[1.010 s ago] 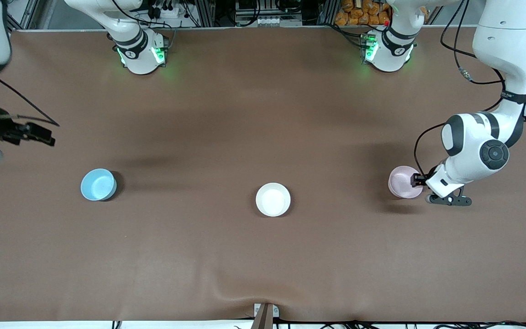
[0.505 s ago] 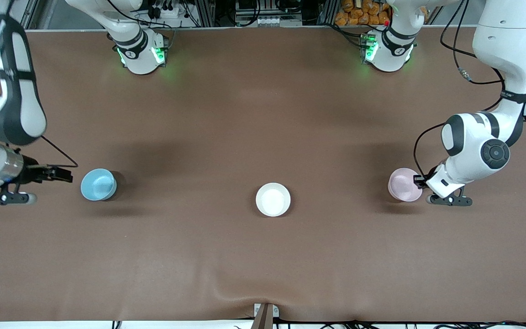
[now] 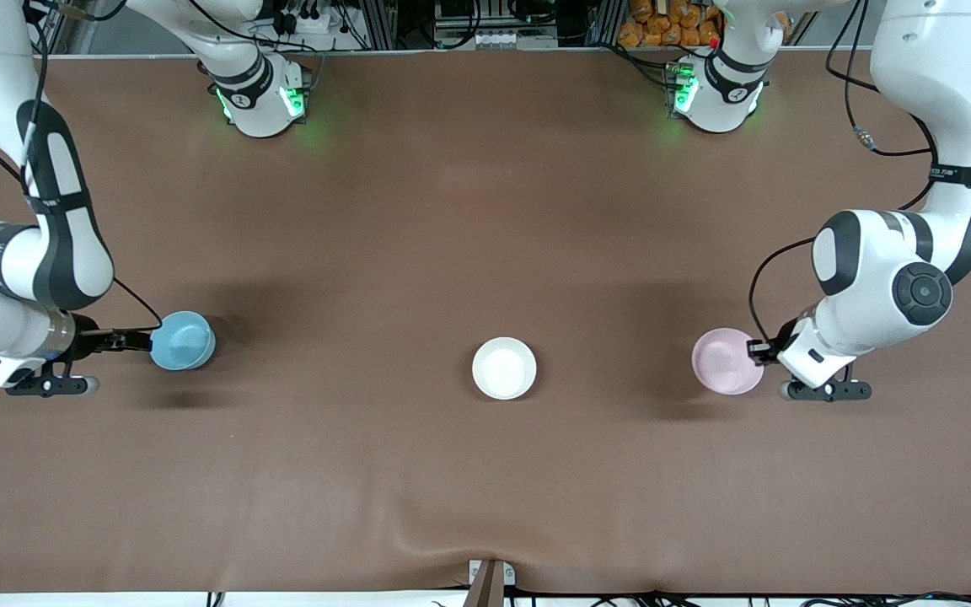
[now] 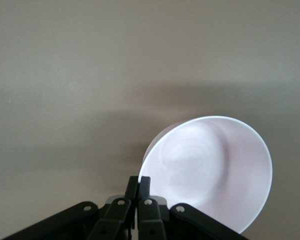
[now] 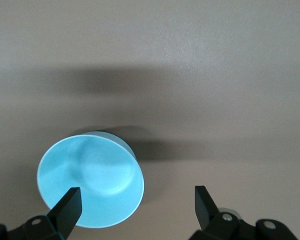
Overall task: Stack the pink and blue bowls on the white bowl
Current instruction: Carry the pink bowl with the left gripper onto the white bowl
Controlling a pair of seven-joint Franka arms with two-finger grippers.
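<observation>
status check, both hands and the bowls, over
Left hand shut on pink bowl rim, bowl lifted. Right hand open at blue bowl. White bowl bare, path unobstructed.

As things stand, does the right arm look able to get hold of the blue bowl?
Probably yes. The right claw is open right at the blue bowl, one finger over its rim, nothing else beside it.

Brown table (image 3: pixel 485 211), cluttered rack (image 3: pixel 485 21)

one pink bowl (image 3: pixel 726 361), one blue bowl (image 3: pixel 183 340), one white bowl (image 3: pixel 504 368), four robot arms
</observation>
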